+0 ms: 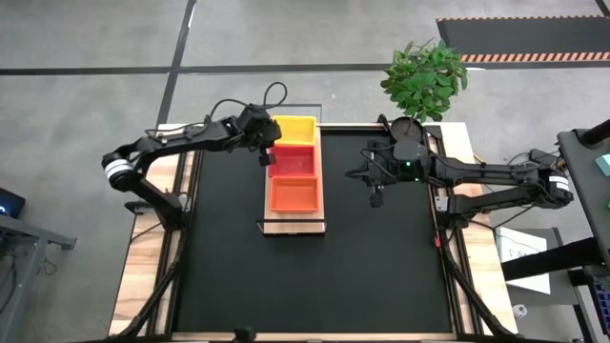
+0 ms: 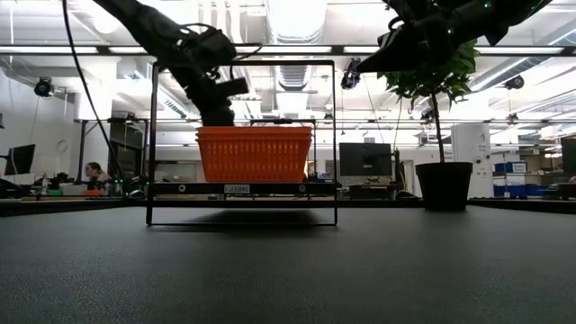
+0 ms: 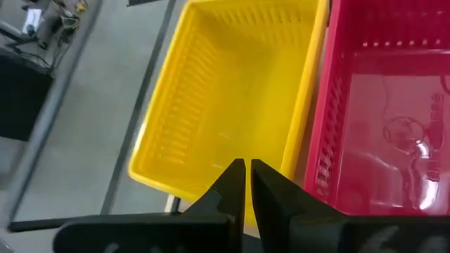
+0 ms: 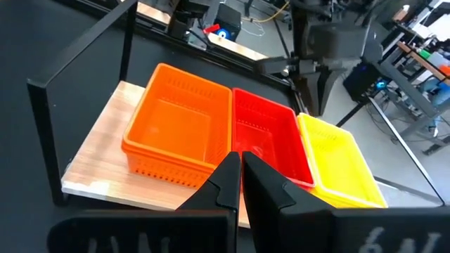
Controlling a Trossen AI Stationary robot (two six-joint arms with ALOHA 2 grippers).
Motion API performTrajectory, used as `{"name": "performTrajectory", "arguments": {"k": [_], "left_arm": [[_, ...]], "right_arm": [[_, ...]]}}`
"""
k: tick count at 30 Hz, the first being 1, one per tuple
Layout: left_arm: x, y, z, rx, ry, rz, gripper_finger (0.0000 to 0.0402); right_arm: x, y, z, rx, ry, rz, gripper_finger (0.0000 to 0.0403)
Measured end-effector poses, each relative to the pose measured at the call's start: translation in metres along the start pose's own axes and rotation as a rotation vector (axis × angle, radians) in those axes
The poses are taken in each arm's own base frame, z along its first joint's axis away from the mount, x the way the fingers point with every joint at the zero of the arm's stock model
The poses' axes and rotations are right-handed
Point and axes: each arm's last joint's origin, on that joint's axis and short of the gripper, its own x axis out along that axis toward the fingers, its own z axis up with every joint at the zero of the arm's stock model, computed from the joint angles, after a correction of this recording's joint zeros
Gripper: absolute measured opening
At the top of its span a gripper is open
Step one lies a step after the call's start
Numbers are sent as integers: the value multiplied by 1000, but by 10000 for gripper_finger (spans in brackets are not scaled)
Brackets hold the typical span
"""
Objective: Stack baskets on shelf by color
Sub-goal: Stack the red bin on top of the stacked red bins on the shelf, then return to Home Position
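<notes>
3 basket stacks on shelf (image 1: 294, 225), centre frame: yellow (image 1: 294, 129), red (image 1: 294, 159), orange (image 1: 294, 193). My left fingers (image 1: 266, 155) together beside red; right fingers (image 1: 377, 198) together, over counter (image 1: 381, 276). Sorting looks done.

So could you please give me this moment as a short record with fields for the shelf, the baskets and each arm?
shelf: long light-wood plank with black wire end rails, raised above the black mat
baskets: stack of yellow plastic mesh baskets, stack of red plastic mesh baskets, stack of orange plastic mesh baskets, side by side in one row on the plank
left end effector: shut, empty, beside the red and yellow baskets
right end effector: shut, empty, over the mat, apart from the plank
background: potted green plant
</notes>
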Motion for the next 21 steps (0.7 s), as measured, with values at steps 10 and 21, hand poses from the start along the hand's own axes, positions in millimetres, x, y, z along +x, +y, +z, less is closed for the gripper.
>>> {"name": "performTrajectory", "arguments": {"k": [10, 21], "left_arm": [[-53, -13, 5, -49, -248, -188, 8], [-102, -87, -68, -43, -813, -451, 1]], "right_arm": [[0, 5, -7, -108, -90, 178, 9], [-25, 4, -61, 148, -138, 304, 8]]}}
